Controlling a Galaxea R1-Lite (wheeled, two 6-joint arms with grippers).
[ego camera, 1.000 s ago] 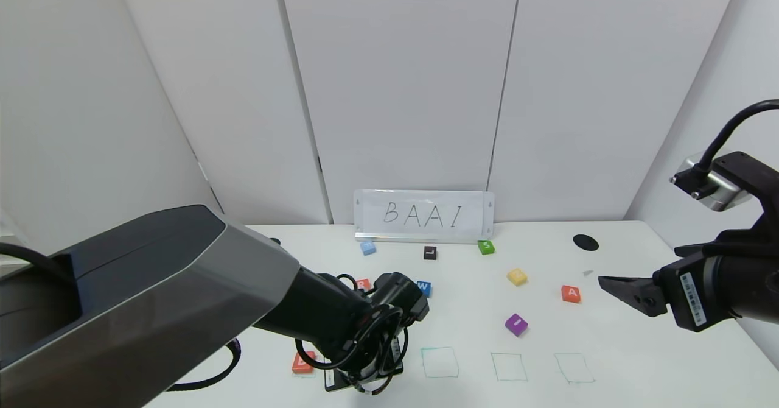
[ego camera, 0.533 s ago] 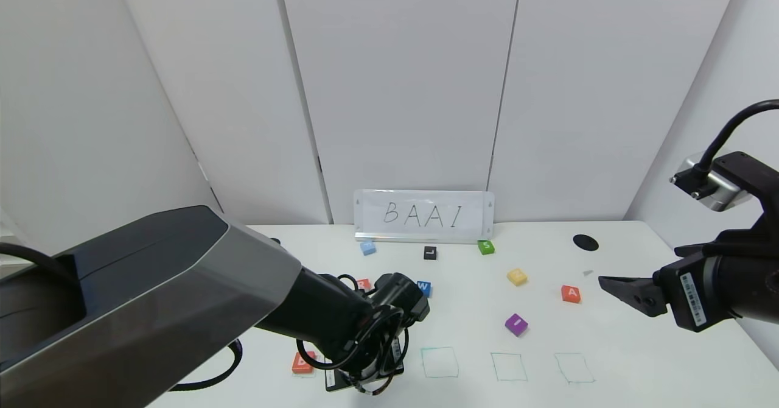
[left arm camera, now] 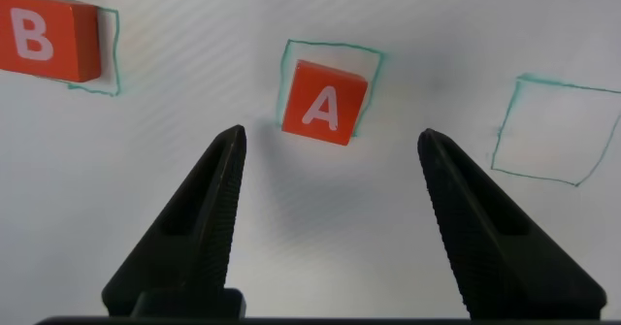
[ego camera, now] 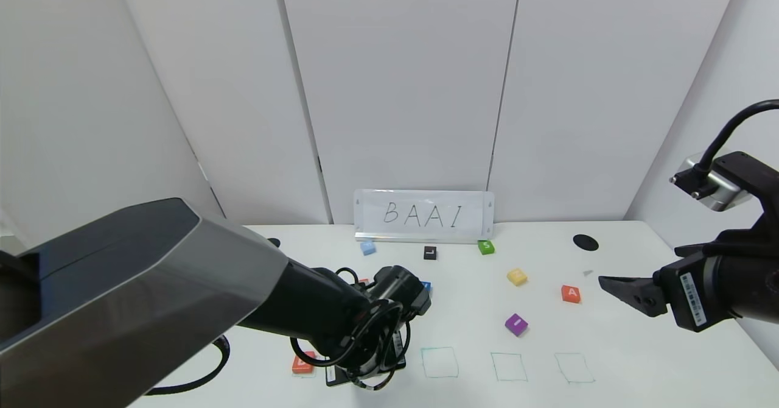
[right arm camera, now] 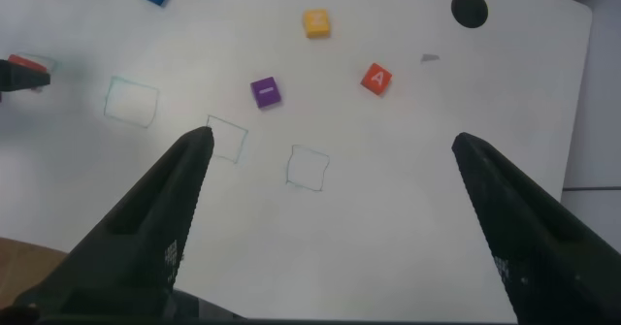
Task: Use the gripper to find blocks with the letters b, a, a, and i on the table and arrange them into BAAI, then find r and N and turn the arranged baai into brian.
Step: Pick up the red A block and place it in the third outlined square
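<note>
Blocks B (left arm camera: 44,40) and A (left arm camera: 324,102) lie in drawn squares on the tabletop (left arm camera: 408,238), beneath the left end effector (left arm camera: 330,146), wide open and empty.

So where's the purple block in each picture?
Head view: the purple block lies on the table, between the yellow block and the drawn squares.
Left wrist view: not in it.
Right wrist view: the purple block lies below the yellow block.
Shared landmark: the empty green square.

Matt white table (left arm camera: 291,228) — smooth orange-red blocks (left arm camera: 324,102), matt black plastic-looking tool (left arm camera: 330,150).
</note>
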